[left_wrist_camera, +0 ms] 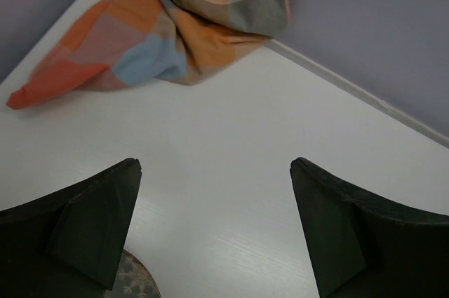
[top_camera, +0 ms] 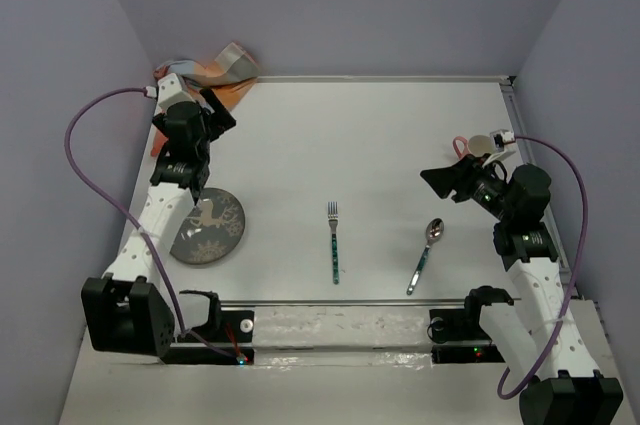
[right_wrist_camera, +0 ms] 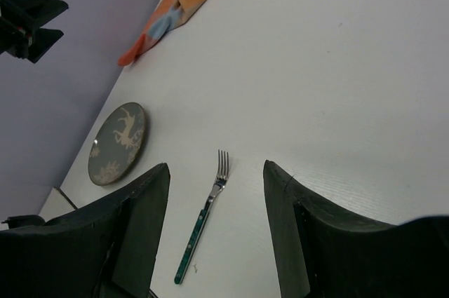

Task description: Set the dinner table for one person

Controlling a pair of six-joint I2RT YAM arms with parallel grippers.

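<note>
The white dinner table (top_camera: 380, 135) holds a grey plate (top_camera: 207, 226) with a pale deer pattern at the near left. A green-handled fork (top_camera: 333, 242) lies at the centre and a spoon (top_camera: 426, 255) to its right. My left gripper (top_camera: 215, 110) is open and empty above the far left corner, facing the checkered cloth (left_wrist_camera: 168, 24); the plate's rim (left_wrist_camera: 133, 280) shows below its left finger. My right gripper (top_camera: 440, 183) is open and empty, raised right of the spoon. It looks over the fork (right_wrist_camera: 203, 217) and plate (right_wrist_camera: 117, 142).
The checkered cloth (top_camera: 215, 70) lies bunched in the far left corner against the walls. A small white cup-like object (top_camera: 482, 144) with a red part sits at the right behind my right gripper. A metal rail (top_camera: 330, 303) runs along the near edge.
</note>
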